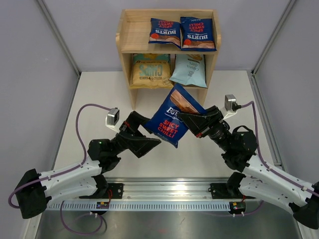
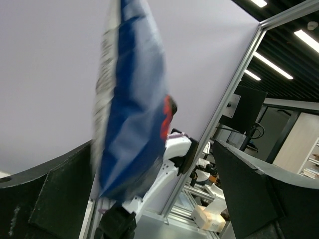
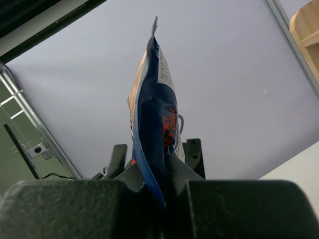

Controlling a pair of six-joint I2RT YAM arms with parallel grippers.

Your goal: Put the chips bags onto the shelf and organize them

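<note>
The wooden shelf [image 1: 125,40] stands at the back. Two dark blue Burts bags [image 1: 165,32] [image 1: 198,33] lie on its top tier. The tan-and-teal bag [image 1: 151,71] and the pale blue bag [image 1: 189,69] stand on the lower tier. My right gripper [image 1: 192,119] is shut on the third Burts bag [image 1: 172,117] and holds it in the air in front of the shelf. In the right wrist view the bag [image 3: 154,109] stands up edge-on from the gripper [image 3: 159,184]. My left gripper [image 1: 152,142] is open at the bag's lower left edge. In the left wrist view the blurred bag [image 2: 132,109] hangs near the left finger of the gripper [image 2: 149,194].
Grey enclosure walls with metal frame posts [image 1: 60,37] stand on both sides. The pale tabletop [image 1: 99,94] spreads in front of the shelf. A metal rail [image 1: 169,205] carries both arm bases at the near edge. My right arm [image 2: 169,159] shows behind the bag in the left wrist view.
</note>
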